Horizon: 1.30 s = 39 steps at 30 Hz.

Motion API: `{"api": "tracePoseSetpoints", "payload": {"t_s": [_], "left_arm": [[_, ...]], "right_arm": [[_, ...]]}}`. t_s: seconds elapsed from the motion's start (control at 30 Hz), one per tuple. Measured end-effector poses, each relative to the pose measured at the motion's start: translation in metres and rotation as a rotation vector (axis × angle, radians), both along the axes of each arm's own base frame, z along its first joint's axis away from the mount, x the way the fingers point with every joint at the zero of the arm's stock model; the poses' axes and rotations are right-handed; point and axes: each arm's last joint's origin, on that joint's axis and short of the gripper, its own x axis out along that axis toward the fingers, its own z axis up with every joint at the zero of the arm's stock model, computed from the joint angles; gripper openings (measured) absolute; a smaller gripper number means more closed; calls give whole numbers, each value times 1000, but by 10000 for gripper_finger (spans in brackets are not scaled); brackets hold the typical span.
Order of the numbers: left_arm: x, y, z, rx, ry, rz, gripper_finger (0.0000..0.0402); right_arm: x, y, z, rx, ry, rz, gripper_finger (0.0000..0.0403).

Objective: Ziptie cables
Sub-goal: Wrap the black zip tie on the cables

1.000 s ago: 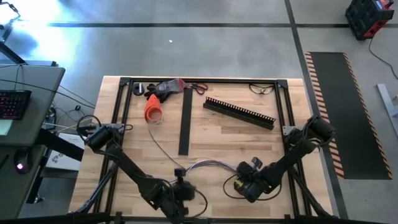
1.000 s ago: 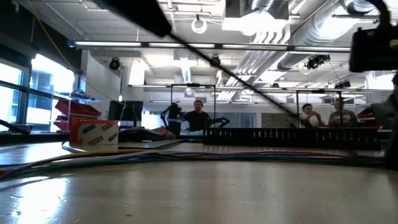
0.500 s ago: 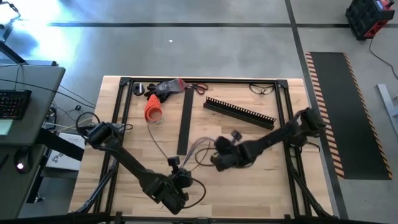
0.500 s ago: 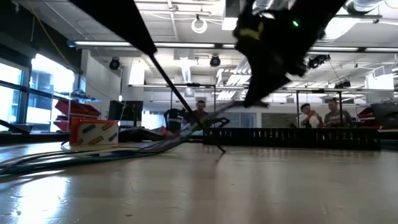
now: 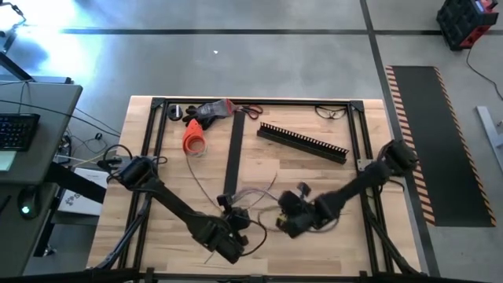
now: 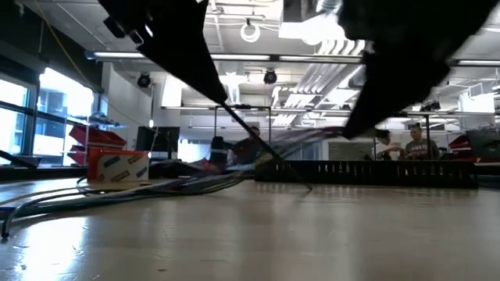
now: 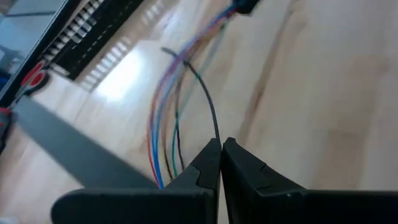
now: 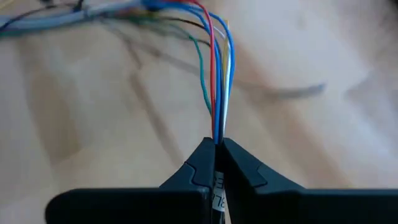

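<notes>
The cables (image 8: 214, 74) are a bunch of thin red, blue, white, green and dark wires near the table's middle (image 5: 255, 198). My right gripper (image 8: 219, 144) is shut on their splayed free ends. In the low view the bunch (image 6: 258, 152) rises off the table toward the grippers, and its far length (image 6: 117, 190) lies on the wood. My left gripper (image 7: 221, 144) sits just to the left (image 5: 238, 218), shut on one thin dark strand (image 7: 208, 99). The coloured wires (image 7: 163, 143) pass beside its fingers. My left gripper pinches the thin dark strand partway along between its two fingertips; whether it is a wire or a tie, I cannot tell. The strand slopes down and away from the tips, toward the table. My right gripper pinches several wires together at their free ends (image 8: 217, 134) between its two fingertips, coming slantwise down from the table's right side. The wires run nearly straight away from the tips to the bunch and are lifted off the wood.
A black slotted channel (image 5: 302, 143) lies at the far right and a flat black strip (image 5: 233, 153) at the far middle. An orange item (image 5: 192, 140), a red-and-black tool (image 5: 212, 112), scissors (image 5: 251, 112) and glasses (image 5: 332, 112) sit along the far edge. People stand behind.
My right gripper has gone from the near right toward the table's middle and risen, then drawn back a little to the right. The cables' free ends, flat on the wood before, are lifted; the rest stays on the table. My left gripper has shifted slightly toward the right gripper.
</notes>
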Motion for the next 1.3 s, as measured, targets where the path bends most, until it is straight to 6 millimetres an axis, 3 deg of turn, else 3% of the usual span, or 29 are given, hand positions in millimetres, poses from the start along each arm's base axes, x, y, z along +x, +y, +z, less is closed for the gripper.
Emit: {"api": "tracePoseSetpoints", "payload": {"t_s": [0.17, 0.53, 0.67, 0.83, 0.93, 1.07, 1.17, 1.3], "left_arm": [[8, -5, -3, -36, -26, -47, 0], [28, -1, -38, -102, 33, -63, 0], [31, 3, -40, -110, 39, -53, 0], [32, 5, -40, -87, 26, -41, 0], [32, 6, -40, -79, 30, -37, 0], [31, 6, -40, -52, 27, -30, 0], [29, 8, -40, -36, 32, -12, 0], [27, 8, -42, -42, 31, 1, 0]], "right_arm": [[-24, 18, -26, 81, -100, -57, 0], [-47, 16, -51, 143, -144, -120, 0], [-46, 20, -42, 94, -163, -124, 0], [-24, 10, -21, 45, -230, -177, 0], [-11, 13, 3, 15, -290, -153, 0], [-10, 30, 29, 15, -301, -84, 0], [-21, 43, 30, 40, -288, -72, 0], [-43, 54, 2, 61, -242, -124, 0]]}}
